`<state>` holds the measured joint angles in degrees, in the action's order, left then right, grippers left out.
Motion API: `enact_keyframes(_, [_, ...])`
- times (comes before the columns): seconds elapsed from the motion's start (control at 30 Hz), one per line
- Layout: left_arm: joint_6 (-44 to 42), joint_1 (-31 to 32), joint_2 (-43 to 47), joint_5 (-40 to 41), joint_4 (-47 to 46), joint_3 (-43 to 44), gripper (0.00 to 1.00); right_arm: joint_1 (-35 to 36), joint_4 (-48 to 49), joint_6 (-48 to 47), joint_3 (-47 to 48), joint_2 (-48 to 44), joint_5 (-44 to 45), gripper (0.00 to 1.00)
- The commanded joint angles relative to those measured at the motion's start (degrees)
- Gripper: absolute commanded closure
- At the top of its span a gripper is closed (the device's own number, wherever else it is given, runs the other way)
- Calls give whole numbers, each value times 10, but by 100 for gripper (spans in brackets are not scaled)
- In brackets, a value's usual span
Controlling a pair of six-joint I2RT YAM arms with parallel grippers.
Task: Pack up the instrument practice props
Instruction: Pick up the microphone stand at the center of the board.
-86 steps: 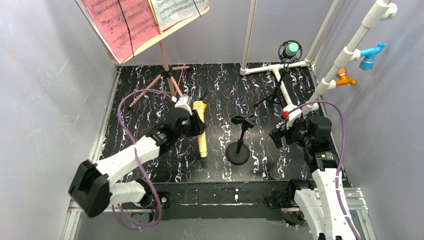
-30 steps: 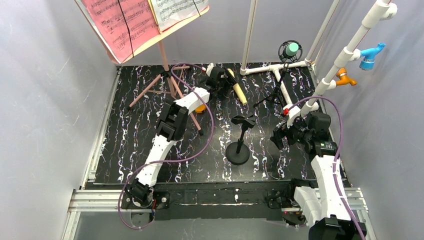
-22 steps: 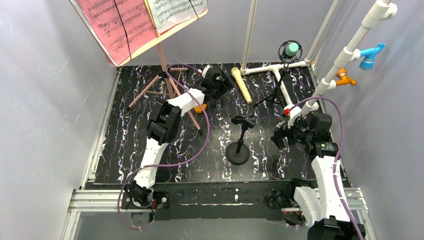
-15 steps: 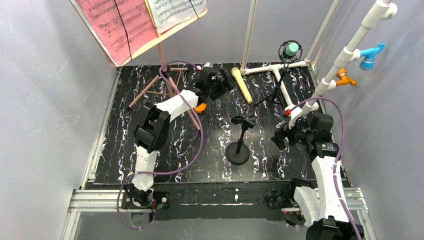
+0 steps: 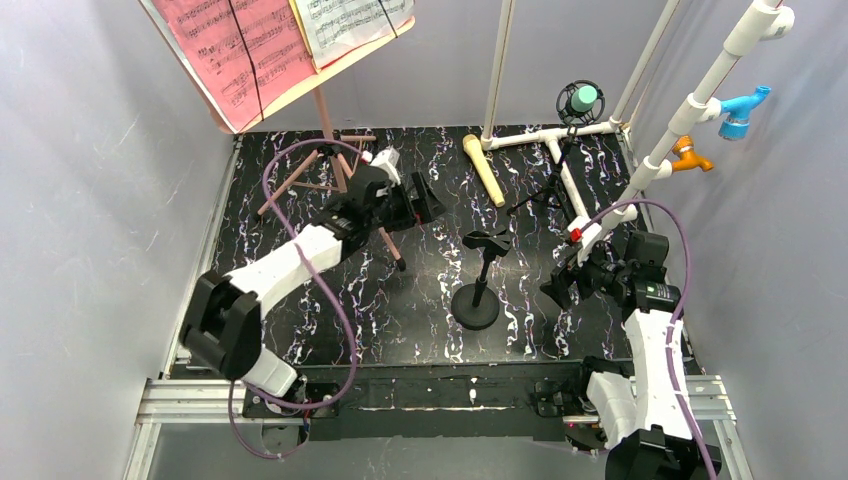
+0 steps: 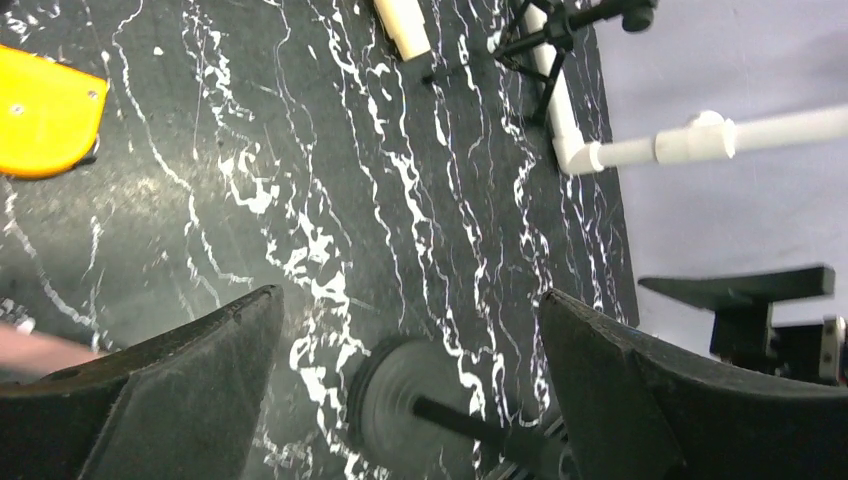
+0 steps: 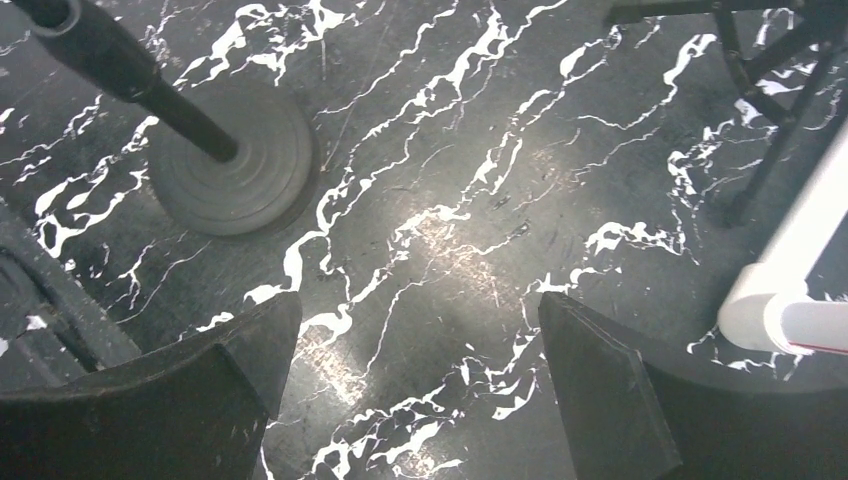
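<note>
The left gripper [image 5: 424, 204] has pulled back from the far edge, leaving the beige microphone [image 5: 485, 170] lying flat on the table [image 5: 300, 300] near the pipe frame [image 5: 560, 135]. Its wrist view shows the left gripper [image 6: 408, 300] spread wide with nothing between the jaws, above the black stand [image 6: 400, 385]. That view also shows an orange piece [image 6: 45, 110], possibly a foot or cap. The right gripper [image 5: 553, 290] is also wide and empty, hovering beside the same stand. From above only, the teal microphone [image 5: 583, 98] sits on its own stand. The music board [image 5: 230, 95] holds sheets [image 5: 250, 45] over pink tripod legs [image 5: 300, 180].
</note>
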<state>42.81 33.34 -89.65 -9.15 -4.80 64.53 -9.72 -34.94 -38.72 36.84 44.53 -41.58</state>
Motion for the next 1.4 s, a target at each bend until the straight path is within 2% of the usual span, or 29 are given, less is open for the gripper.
enact_keyframes(0.0, [-60, -10, 111, -22, 16, -56, 2, -17, -41, -59, 22, 7, -62, 2])
enact_keyframes(0.13, [-116, -24, 201, -104, 17, -109, 2, -32, -74, -104, 24, 19, -92, 1])
enact_keyframes(0.17, [-165, -32, 240, -167, 23, -131, 2, -38, -89, -126, 24, 24, -110, 2])
enact_keyframes(0.23, [-264, -34, 302, -240, 44, -172, 2, -53, -106, -150, 23, 32, -128, 2])
enact_keyframes(0.3, [-333, -33, 362, -259, 54, -229, 2, -69, -120, -171, 21, 39, -140, 2])
enact_keyframes(0.33, [-357, -33, 395, -263, 24, -263, 2, -79, -134, -192, 21, 44, -154, 2])
enact_keyframes(0.4, [-365, -32, 420, -283, 23, -261, 2, -94, -153, -222, 18, 50, -170, 2])
enact_keyframes(0.53, [-372, -32, 465, -266, 23, -276, 2, -112, -163, -234, 15, 48, -182, 1])
enact_keyframes(0.77, [-333, -33, 449, -254, 13, -278, 2, -112, -173, -253, 8, 38, -195, 2])
enact_keyframes(1.17, [-315, -33, 402, -353, 9, -255, 2, -112, -223, -340, -7, 4, -231, 2])
enact_keyframes(1.37, [-326, -33, 408, -355, 9, -260, 2, -112, -264, -379, -4, -1, -258, 2])
